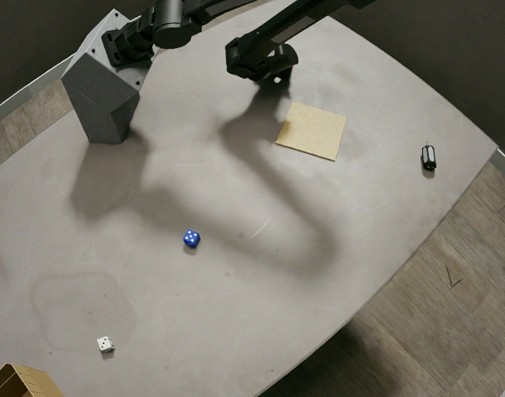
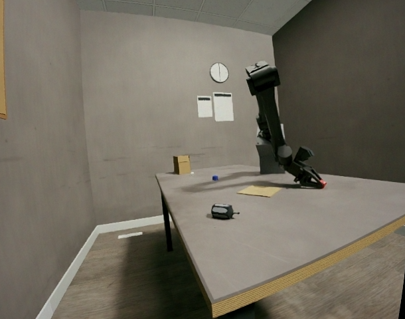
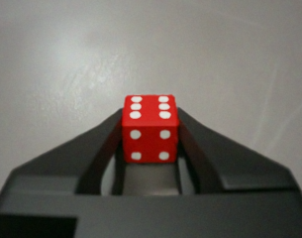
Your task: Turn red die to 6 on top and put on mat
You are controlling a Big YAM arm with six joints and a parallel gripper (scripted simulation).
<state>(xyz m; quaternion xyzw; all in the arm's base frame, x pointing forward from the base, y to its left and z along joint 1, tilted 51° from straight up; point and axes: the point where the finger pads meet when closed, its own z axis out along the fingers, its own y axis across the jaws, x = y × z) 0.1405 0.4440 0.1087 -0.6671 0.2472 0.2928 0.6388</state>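
My gripper (image 3: pixel 150 117) (image 2: pixel 317 182) is shut on the red die (image 3: pixel 151 141) (image 2: pixel 323 183). In the wrist view the die's near face shows four pips and the face above it shows six. The gripper is slanted down, close over the table, just off the tan mat (image 1: pixel 312 130) (image 2: pixel 259 191). In the top view the arm's head (image 1: pixel 261 59) hides the die, behind the mat's far corner. A blue die (image 1: pixel 191 238) (image 2: pixel 215 177) sits mid-table. A white die (image 1: pixel 105 343) (image 2: pixel 192 173) sits far from the mat.
The grey arm base (image 1: pixel 100 98) (image 2: pixel 268 161) stands at the table's back. A small black device (image 1: pixel 428 157) (image 2: pixel 222 211) lies near the table edge beyond the mat. A cardboard box (image 1: pixel 17 382) (image 2: pixel 181 164) stands at the corner near the white die.
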